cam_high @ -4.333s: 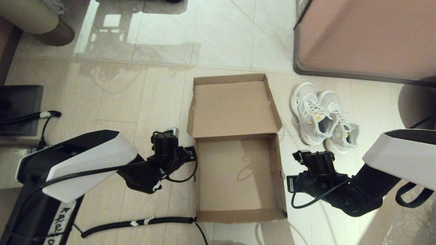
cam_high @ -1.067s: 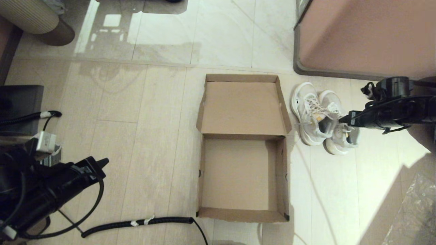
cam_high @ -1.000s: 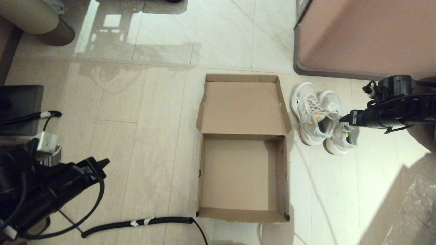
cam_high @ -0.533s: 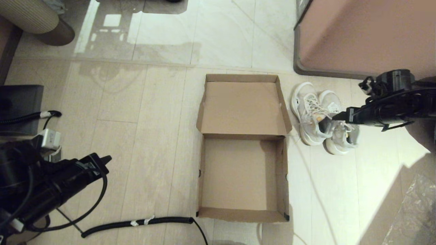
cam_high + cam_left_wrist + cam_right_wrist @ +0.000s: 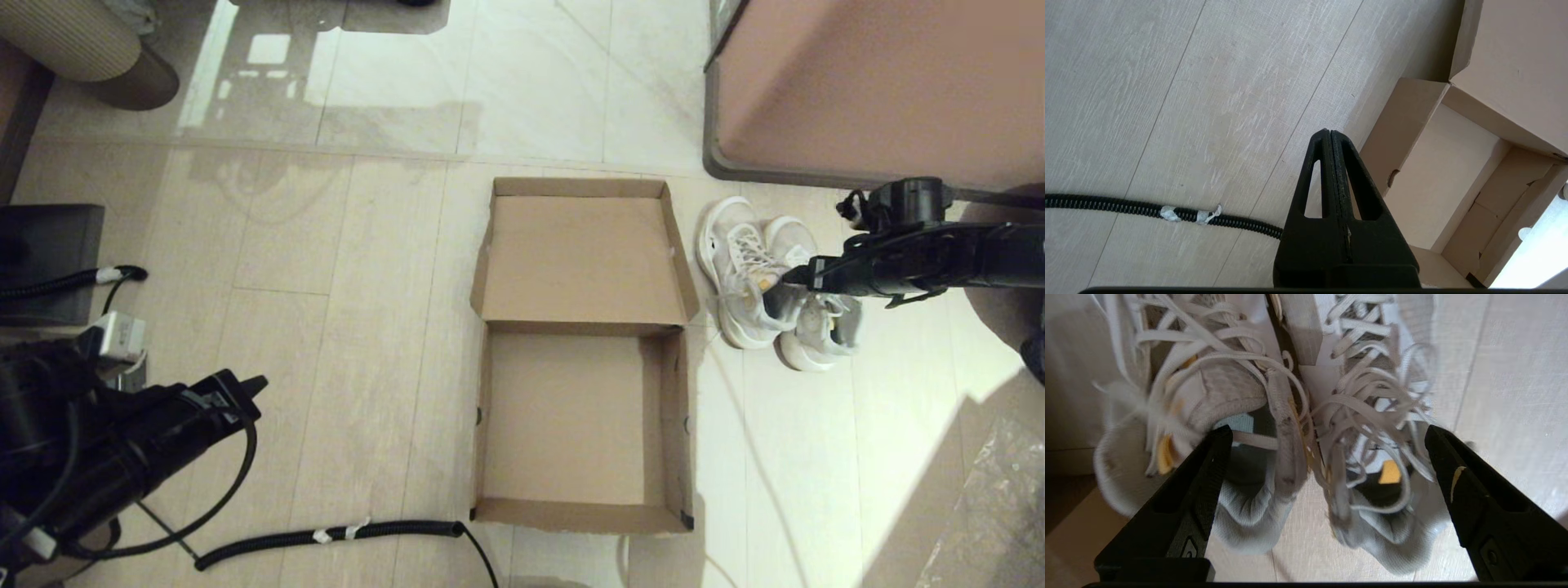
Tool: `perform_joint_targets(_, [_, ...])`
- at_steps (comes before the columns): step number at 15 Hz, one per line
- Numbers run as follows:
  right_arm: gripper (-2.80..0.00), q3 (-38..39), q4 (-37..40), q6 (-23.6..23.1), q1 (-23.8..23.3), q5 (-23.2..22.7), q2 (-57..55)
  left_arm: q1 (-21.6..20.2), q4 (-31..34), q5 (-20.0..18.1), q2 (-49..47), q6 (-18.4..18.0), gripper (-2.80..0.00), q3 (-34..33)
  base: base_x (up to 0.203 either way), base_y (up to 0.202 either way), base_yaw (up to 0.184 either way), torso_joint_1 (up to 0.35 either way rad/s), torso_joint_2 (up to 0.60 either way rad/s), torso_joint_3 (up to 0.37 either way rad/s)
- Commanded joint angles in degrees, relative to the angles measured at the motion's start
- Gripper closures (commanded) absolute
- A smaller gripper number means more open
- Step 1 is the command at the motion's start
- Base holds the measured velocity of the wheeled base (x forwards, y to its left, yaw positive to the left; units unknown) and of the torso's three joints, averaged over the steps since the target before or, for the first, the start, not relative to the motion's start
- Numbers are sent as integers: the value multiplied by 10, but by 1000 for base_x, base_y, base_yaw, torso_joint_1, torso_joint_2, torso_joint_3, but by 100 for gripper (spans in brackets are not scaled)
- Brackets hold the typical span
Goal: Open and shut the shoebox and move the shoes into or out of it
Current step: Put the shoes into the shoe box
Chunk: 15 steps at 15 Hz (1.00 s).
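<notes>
Reaching further left than a moment ago, the right gripper [image 5: 1327,437], spread wide, hovers over the soft, light white mesh lace-up sneakers [image 5: 771,282] at frame right beside the open brown cardboard shoebox [image 5: 581,425]; pinching both inner collars together looks best. Left gripper [image 5: 1329,136], clenched empty, sits lower left.

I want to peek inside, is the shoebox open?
Open: the shoebox has its lid folded back flat and nothing inside; the shoes stand beside it.

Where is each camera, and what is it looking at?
Head view: up on the head, looking down at the open shoebox, shoes and both arms.
Left wrist view: behind the shut left gripper, facing floor and shoebox.
Right wrist view: behind the open right gripper, facing the shoes.
Shared: head and right wrist views both show the shoes.
</notes>
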State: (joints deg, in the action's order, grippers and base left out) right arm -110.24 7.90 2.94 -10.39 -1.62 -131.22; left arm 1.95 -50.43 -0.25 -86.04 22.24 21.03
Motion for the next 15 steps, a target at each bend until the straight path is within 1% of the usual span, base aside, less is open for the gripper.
perform_joint_targets(1, [-280,-13,1,-3,-2,2,-40,0,-3,0,-3,1,0,2,0,0,0,0,0,0])
perform_joint_targets(3, [-280,-10,1,-4,-2,14,-48,0,-3,2,-4,1,0,1,0,0,0,0,0,0])
perform_joint_targets(14, [-280,-7,0,-5,0,14,-82,0,-3,4,-5,1,0,-1,0,0,0,0,0,0])
perform_joint_targets(15, [0,-9,0,-5,0,14,-85,0,-3,4,-4,1,0,0,0,0,0,0,0,0])
